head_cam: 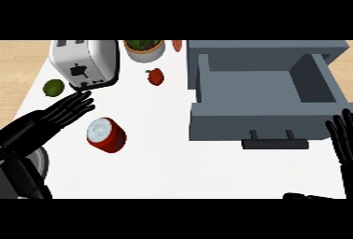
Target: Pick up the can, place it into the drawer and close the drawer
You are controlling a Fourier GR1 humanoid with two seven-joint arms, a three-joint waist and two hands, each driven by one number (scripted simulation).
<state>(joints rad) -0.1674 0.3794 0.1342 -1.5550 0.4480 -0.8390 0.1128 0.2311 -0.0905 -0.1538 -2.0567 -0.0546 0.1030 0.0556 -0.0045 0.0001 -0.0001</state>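
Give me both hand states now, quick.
Left hand: open, fingers straight, beside the red cylindrical metal can, holding nothing.
Right hand: open at right edge, resting.

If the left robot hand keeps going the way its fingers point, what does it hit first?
Probably the toaster: the left robot hand points up-right at its front lower edge, passing the can. Height is unclear.

The worktop (172, 172) carries one red can (106, 135), one toaster (84, 63), one lime (53, 87) and one small red fruit (156, 76). There is one potted plant (143, 48), one orange thing (178, 45) at the far edge, and one open grey drawer (265, 100). Two black robot hands show, the left (59, 114) and the right (342, 140).
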